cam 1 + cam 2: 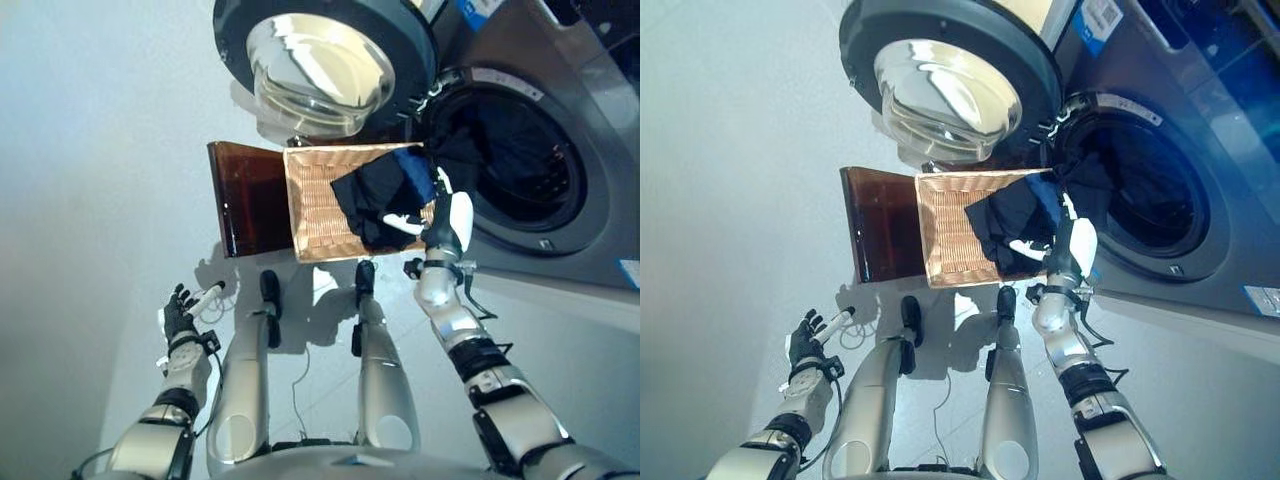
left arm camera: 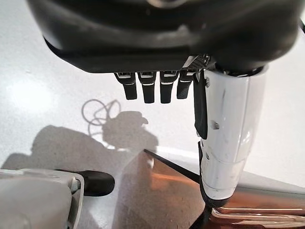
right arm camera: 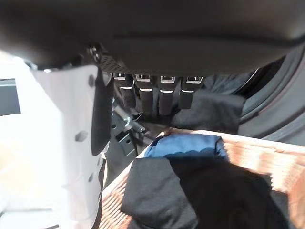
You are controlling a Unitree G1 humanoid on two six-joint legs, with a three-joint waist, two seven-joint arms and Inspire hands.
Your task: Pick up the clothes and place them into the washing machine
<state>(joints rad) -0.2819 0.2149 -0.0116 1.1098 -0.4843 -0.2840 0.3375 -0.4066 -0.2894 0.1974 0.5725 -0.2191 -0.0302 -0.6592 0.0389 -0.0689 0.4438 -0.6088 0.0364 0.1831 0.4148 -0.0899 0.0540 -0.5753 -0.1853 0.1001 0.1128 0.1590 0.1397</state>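
A wicker basket (image 1: 312,212) stands on a low brown table in front of the washing machine (image 1: 560,200), whose round door (image 1: 320,60) hangs open. Black clothes (image 1: 375,200) and a blue cloth (image 3: 186,144) lie heaped in the basket's right half. Another dark garment (image 1: 462,140) droops over the lip of the drum (image 1: 525,165). My right hand (image 1: 447,222) hovers just above the basket's right rim beside the heap, open, fingers (image 3: 152,93) straight and holding nothing. My left hand (image 1: 178,318) is low at the left over the bare floor, open and empty.
The brown table top sticks out from under the basket's left side, also seen as the brown surface (image 2: 162,191) in the left wrist view. Pale floor (image 1: 90,200) stretches to the left. The machine's grey front fills the right side.
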